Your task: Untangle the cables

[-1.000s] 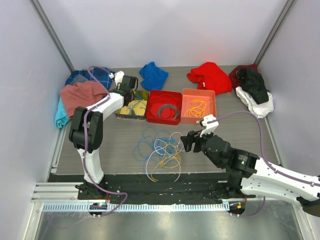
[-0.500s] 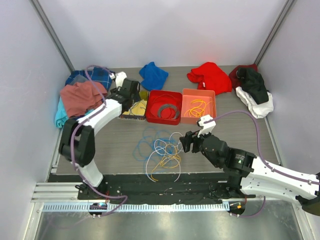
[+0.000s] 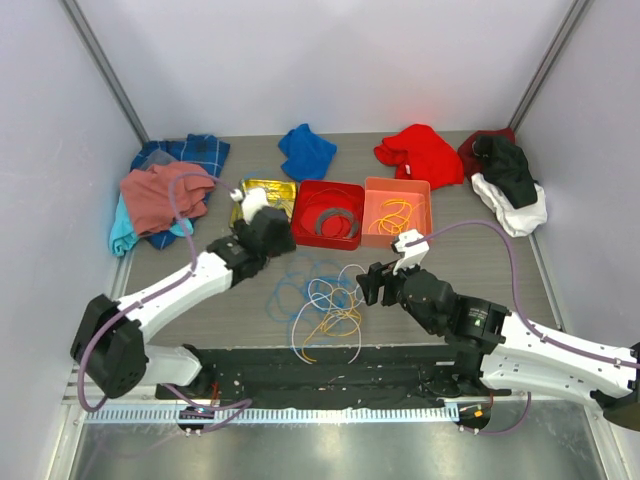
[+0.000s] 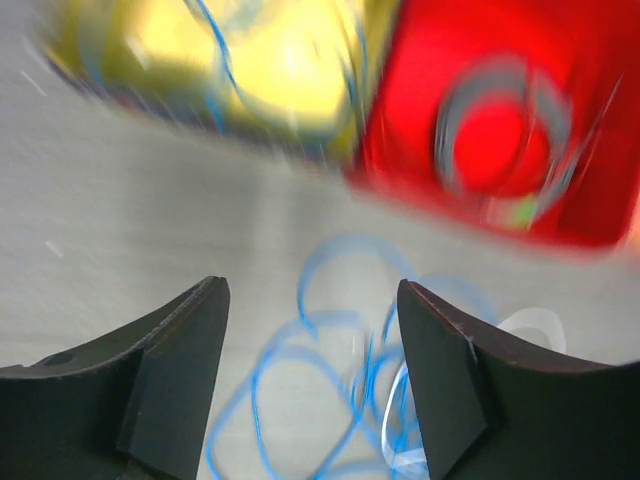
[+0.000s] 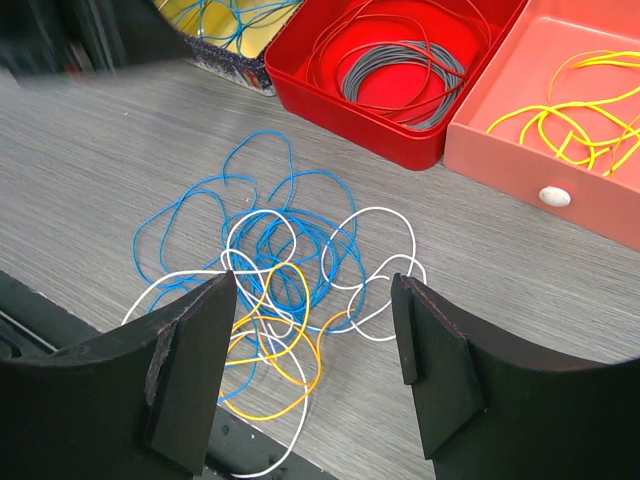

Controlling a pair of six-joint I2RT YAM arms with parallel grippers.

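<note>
Both arms point at the cables (image 5: 272,290), a loose heap of blue, white and orange loops lying on the bench (image 3: 220,290) at the centre of the overhead view, just below the trays. The left gripper (image 4: 310,300) hangs over the heap's upper left edge with its jaws spread and nothing between them. The right gripper (image 5: 312,290) faces the heap from the right, its jaws likewise released and empty.

The step in hand looks like choosing one strand to draw out. It would go best from the outside of the heap. A blue loop on the left fringe or a white loop on the right lies apart from the dense crossing in the middle. The jaws need to come down low enough to nip one thin wire alone, not two crossed ones. The other arm can pin the rest while the pull stays slow and nearly flat, so the knot does not tighten.

The trays sit in a row above the heap.
- **Yellow tray** (image 3: 272,190), on the left: holds a blue cable (image 5: 225,15).
- **Red tray** (image 5: 350,125), in the middle: holds a grey coil (image 5: 350,88) with thin red loops around it.
- **Salmon tray** (image 5: 500,170), on the right: holds a yellow cable (image 5: 572,132) and has a small white knob on the outside of its front wall.
</note>
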